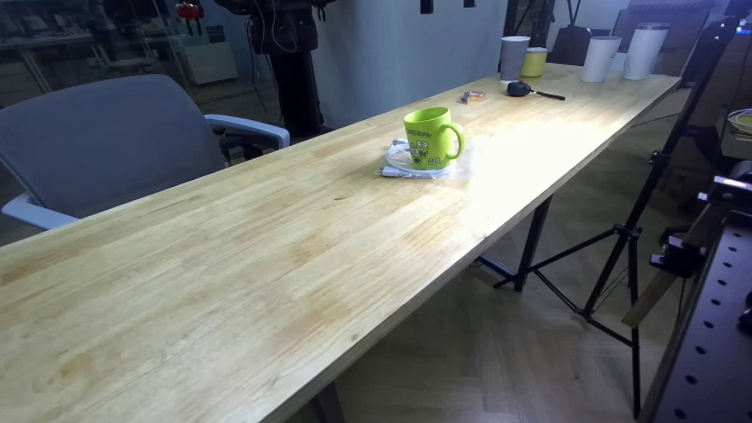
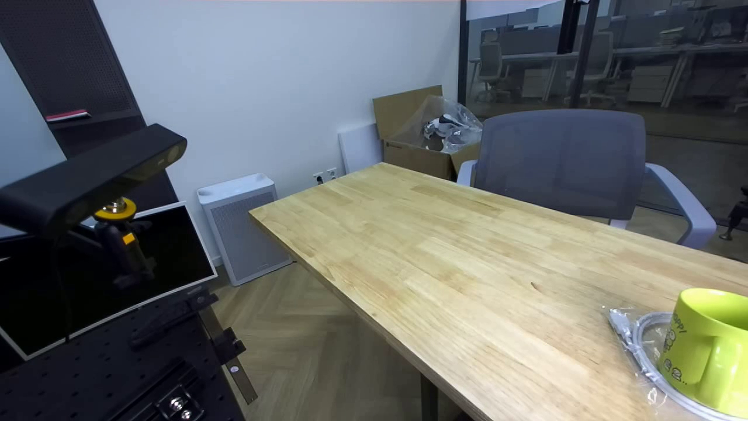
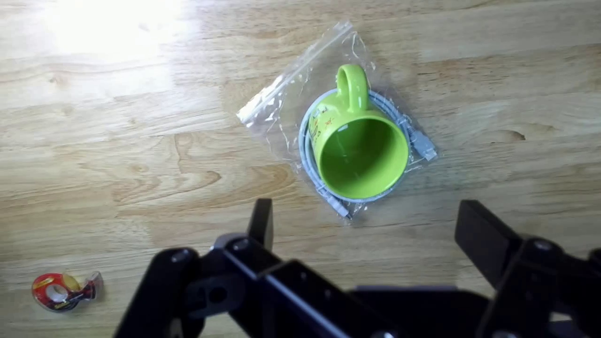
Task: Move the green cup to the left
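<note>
Across my wrist view, a roll of tape (image 3: 68, 293) lies on the wooden worktop (image 3: 117, 211) in the lower left of the frame. Further right, in the lower half, I see the dark end effector (image 3: 365, 218), spread wide, one side left of the middle and the other at the right. Just above that gap in the frame, a little right of centre, my green cup (image 3: 357, 155) stands on a clear zip bag (image 3: 286, 112), with a pale grey cable (image 3: 304, 145) coiled around its base and the handle toward the top of the frame.

In an exterior view, a grey chair (image 1: 111, 141) takes up the left side. The cup is upright, right of centre in the upper half, handle to the right. Beyond it, toward the upper right, come what looks like the tape, a grey cup (image 1: 513, 59) with a small black object (image 1: 519, 89) just in front, a yellow-green cup (image 1: 534, 62), a white cup (image 1: 601, 59), a tall white tumbler (image 1: 646, 51) and, off the worktop, a black tripod (image 1: 627, 231).

In an exterior view, I have a black camera (image 2: 93, 175) at the left, a cardboard box (image 2: 415, 159) near the upper middle, and the cup in the lower right, cut by the frame's edge.
</note>
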